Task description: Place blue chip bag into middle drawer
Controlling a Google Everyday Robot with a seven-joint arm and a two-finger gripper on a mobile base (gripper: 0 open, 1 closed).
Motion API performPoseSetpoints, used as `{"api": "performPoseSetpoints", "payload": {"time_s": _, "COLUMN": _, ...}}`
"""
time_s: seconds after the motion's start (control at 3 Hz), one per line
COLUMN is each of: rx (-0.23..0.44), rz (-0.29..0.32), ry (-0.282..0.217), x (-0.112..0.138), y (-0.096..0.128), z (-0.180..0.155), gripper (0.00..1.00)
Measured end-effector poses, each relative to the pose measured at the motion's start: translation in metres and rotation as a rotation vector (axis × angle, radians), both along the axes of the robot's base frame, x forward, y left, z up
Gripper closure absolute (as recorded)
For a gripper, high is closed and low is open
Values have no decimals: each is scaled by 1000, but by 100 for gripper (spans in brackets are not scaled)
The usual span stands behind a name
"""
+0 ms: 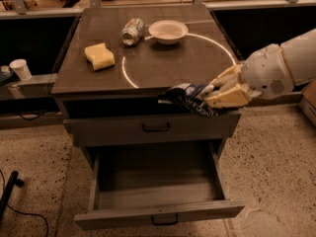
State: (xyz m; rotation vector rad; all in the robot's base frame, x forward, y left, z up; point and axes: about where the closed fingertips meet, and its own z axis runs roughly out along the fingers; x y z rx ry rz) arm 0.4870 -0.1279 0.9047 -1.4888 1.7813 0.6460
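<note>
The blue chip bag (183,97) is a crumpled dark blue and white bag held in the air at the cabinet top's front edge, right of centre. My gripper (213,96) comes in from the right with its cream fingers (224,101) shut on the bag's right end. The middle drawer (157,191) is pulled open below. Its grey floor is bare and a small dark loop handle (165,220) sits on its front. The bag hangs above the drawer's back right part, above the closed drawer front (155,127) with the black handle.
On the cabinet top (148,63) lie a yellow sponge block (99,56), a silver can (132,31) on its side and a white bowl (168,31). A white cup (20,68) stands on a ledge at the left. Speckled floor surrounds the cabinet.
</note>
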Motion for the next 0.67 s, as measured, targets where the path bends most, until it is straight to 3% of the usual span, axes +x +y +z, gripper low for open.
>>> {"api": "performPoseSetpoints", "payload": {"time_s": 0.33, "rx": -81, "rz": 102, "ry": 170, "x": -41, "y": 30, "z": -38, "gripper": 100}}
{"api": "performPoseSetpoints", "payload": {"time_s": 0.67, "rx": -85, "rz": 93, "ry": 175, "x": -40, "y": 30, "z": -41, "gripper": 100}}
